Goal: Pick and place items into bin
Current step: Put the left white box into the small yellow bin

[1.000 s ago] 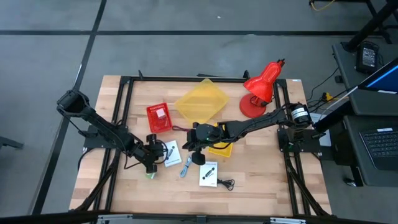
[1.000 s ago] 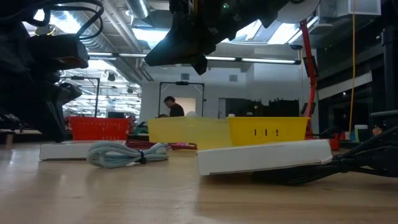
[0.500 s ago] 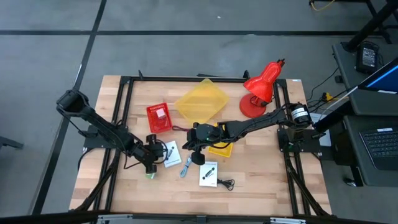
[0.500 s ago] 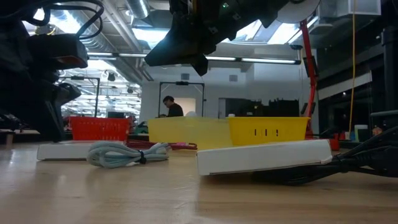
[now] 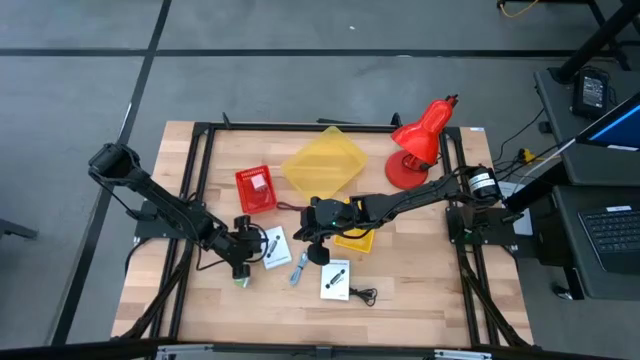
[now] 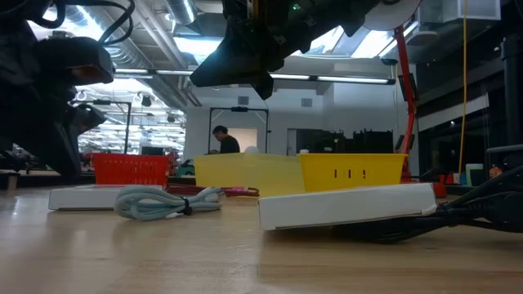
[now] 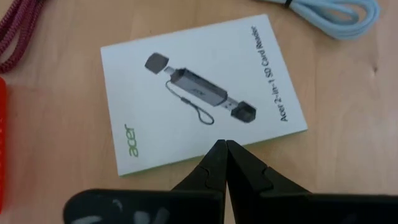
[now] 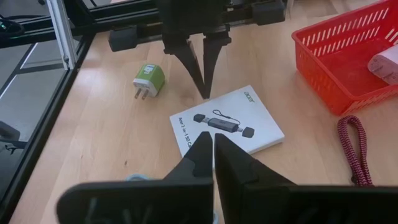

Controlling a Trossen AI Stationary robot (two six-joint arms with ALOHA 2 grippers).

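**Supervisor:** Where are your arms?

**Me:** My left gripper (image 7: 222,148) hangs over the near edge of the white Acer card (image 7: 202,90), fingers pressed together, holding nothing. On the overhead view that card (image 5: 274,246) lies at about 9 o'clock from the table's middle. My right gripper (image 8: 207,142) is near the middle, also pinched shut and empty, pointing at the same card from the opposite side.

**Supervisor:** And the loose items?

**Me:** A green plug (image 8: 148,80) sits on the wood just beside the card, at 8 o'clock from centre. The blue-grey cable (image 5: 299,266) lies between that card and a second white card (image 5: 336,279) at 6 o'clock, with a black cord (image 5: 362,294) touching it. A dark red cord (image 8: 354,146) lies beside the red basket (image 5: 256,189), which holds a small white packet (image 8: 386,64). The yellow bin (image 5: 324,166) sits at 12 o'clock.
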